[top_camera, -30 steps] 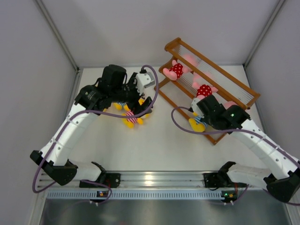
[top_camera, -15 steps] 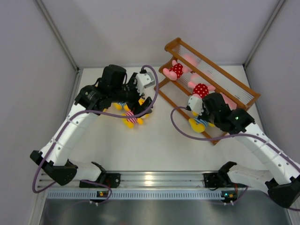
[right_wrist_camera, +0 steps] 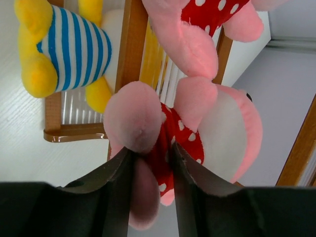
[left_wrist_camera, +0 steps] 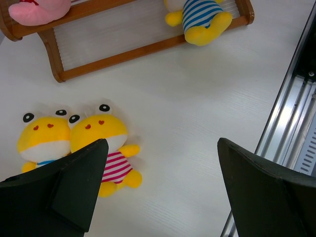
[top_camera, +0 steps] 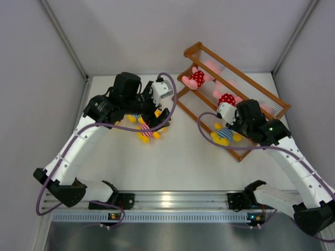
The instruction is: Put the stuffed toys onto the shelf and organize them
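In the left wrist view, our left gripper (left_wrist_camera: 158, 190) has its jaws spread as wide as they go, with nothing between them. Just beyond the left finger (left_wrist_camera: 74, 182) lie two toys side by side on the white tabletop (left_wrist_camera: 197, 113). One is a yellow plush toy in a pink-striped shirt (left_wrist_camera: 101, 136), and the other is a yellow plush toy showing a sliver of blue shirt (left_wrist_camera: 42, 140). Farther ahead of the jaws stands the brown wooden shelf with thin rods (left_wrist_camera: 123, 56), and a yellow plush toy in a blue-striped shirt (left_wrist_camera: 200, 15) sits on its lowest rail.

In the right wrist view, our right gripper (right_wrist_camera: 150, 163) has its jaws a narrow gap apart. Both fingers press the red waist of a pink plush toy in a red white-dotted outfit (right_wrist_camera: 133, 118), which lies on the shelf. Another pink dotted toy (right_wrist_camera: 192, 39) lies past it, ahead of the jaws.

From above, we see the left gripper over the two floor toys and the right gripper at the shelf's middle tier.
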You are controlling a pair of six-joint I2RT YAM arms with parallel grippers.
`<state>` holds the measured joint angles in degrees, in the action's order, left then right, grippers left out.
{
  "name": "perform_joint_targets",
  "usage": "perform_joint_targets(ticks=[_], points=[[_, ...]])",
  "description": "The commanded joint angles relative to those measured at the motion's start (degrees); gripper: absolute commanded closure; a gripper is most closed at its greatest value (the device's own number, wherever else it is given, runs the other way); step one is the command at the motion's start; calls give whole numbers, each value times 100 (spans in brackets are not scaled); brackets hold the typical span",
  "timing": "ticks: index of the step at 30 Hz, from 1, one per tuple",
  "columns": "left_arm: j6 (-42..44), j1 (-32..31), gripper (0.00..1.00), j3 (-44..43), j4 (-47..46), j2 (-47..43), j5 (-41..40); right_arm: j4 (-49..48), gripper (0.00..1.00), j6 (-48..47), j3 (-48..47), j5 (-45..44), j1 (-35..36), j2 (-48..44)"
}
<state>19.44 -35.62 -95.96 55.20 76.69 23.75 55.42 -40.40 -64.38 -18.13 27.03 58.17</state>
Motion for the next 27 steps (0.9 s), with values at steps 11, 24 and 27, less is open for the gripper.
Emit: perform_joint_targets(ticks=[11, 24, 27], points=[[86, 2, 2, -107, -247, -268, 148, 390, 22, 313, -777, 134, -23, -34], [121, 11, 2, -72, -255, -356, -176, -268, 21, 32, -1269, -402, 1034, 913], [156, 11, 2, 7, -255, -505, -862, -513, 22, -46, -1270, -349, 656, 1117]])
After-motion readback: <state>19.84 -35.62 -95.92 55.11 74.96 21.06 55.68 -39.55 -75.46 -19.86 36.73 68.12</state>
